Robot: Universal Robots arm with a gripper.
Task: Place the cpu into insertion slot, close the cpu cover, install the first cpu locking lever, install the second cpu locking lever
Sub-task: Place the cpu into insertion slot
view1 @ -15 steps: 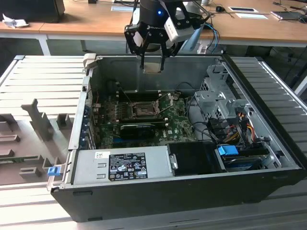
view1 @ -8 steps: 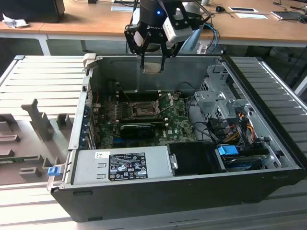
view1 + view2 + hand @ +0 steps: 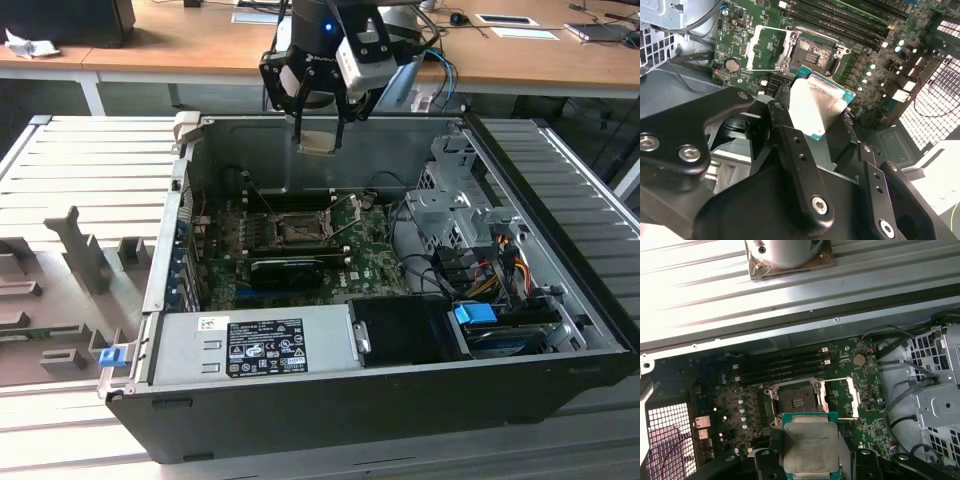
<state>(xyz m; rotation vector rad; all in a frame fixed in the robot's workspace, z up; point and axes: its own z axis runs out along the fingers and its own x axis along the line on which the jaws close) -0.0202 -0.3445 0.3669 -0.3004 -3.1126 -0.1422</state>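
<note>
Above the open computer case, the tool grips the cpu over the uncovered insertion slot.

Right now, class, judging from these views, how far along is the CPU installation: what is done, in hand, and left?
None of the four steps looks finished: the insertion slot is bare and the cpu cover stands swung open beside it. In hand: the end effector grips the cpu, held above the board, short of the slot. Left: seating the chip, closing the cover, both locking steps.
</note>
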